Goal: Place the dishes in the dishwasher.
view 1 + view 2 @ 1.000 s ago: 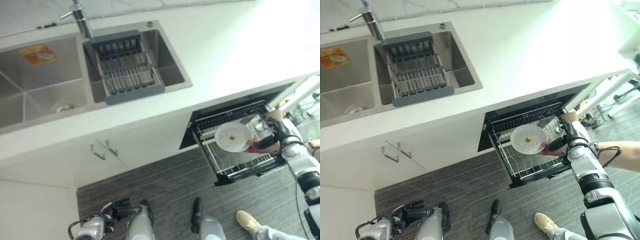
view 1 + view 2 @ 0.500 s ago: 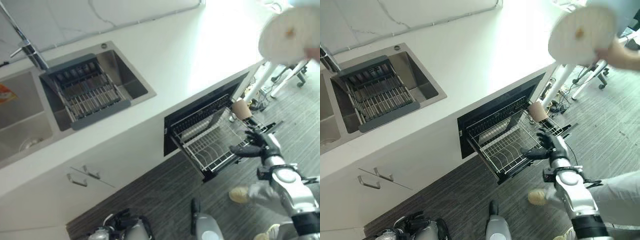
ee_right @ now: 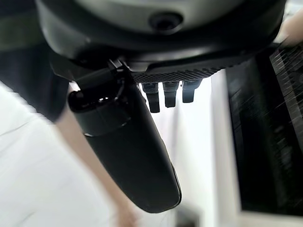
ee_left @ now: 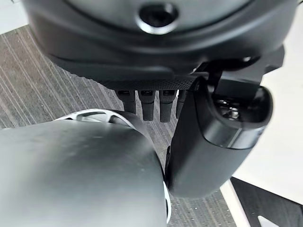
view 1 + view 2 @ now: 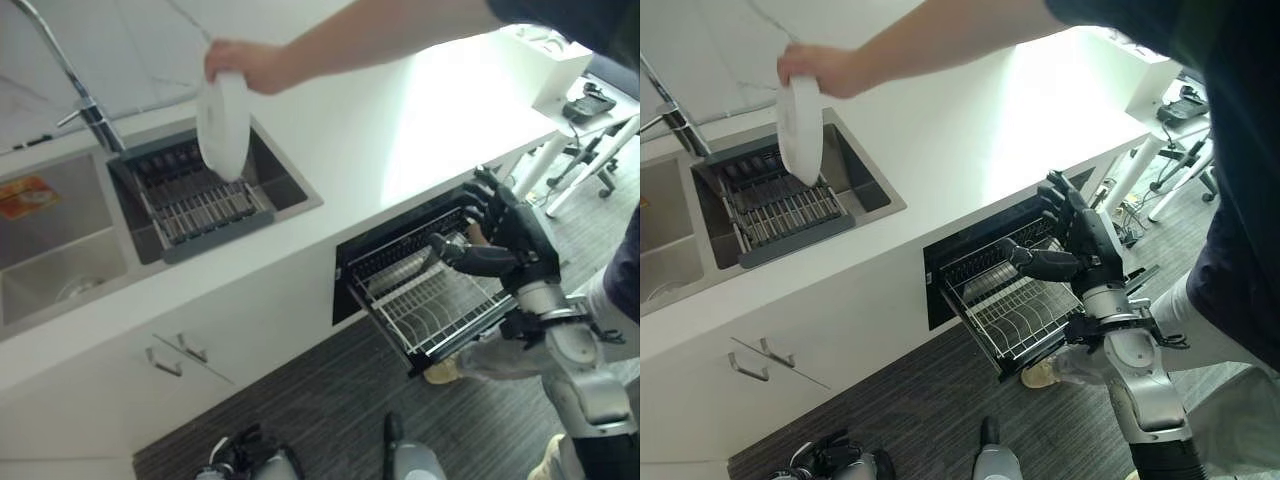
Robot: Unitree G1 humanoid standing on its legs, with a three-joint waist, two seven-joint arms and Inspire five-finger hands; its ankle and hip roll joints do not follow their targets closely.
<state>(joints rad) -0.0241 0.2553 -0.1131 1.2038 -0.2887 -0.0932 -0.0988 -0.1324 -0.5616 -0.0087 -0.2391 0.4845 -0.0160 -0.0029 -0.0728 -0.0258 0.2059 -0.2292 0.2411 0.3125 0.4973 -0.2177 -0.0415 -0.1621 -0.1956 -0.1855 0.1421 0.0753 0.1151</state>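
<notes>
A person's hand (image 5: pixel 245 62) holds a white plate (image 5: pixel 222 125) on edge above the grey drainer basket (image 5: pixel 195 205) in the right sink basin. The dishwasher's wire rack (image 5: pixel 430 305) is pulled out below the counter, with a brown cup in it. My right hand (image 5: pixel 515 235) hovers open just above the rack's far side, fingers spread and holding nothing. Its thumb (image 3: pixel 128 142) and straight fingers show in the right wrist view. My left hand (image 4: pixel 208 137) hangs low over the floor, open with nothing in it.
A faucet (image 5: pixel 85 100) stands behind the sink. The left basin (image 5: pixel 50 260) has an orange-and-white item (image 5: pixel 25 197) at its back. Cabinet handles (image 5: pixel 170 355) sit under the counter. The person's shoe (image 5: pixel 440 373) is on the floor by the rack. Office chair legs (image 5: pixel 590 170) stand at far right.
The camera has shifted. The plate was in the person's hand over the rack; the person lifted it and carried it across to the sink drainer. My right hand rose.
</notes>
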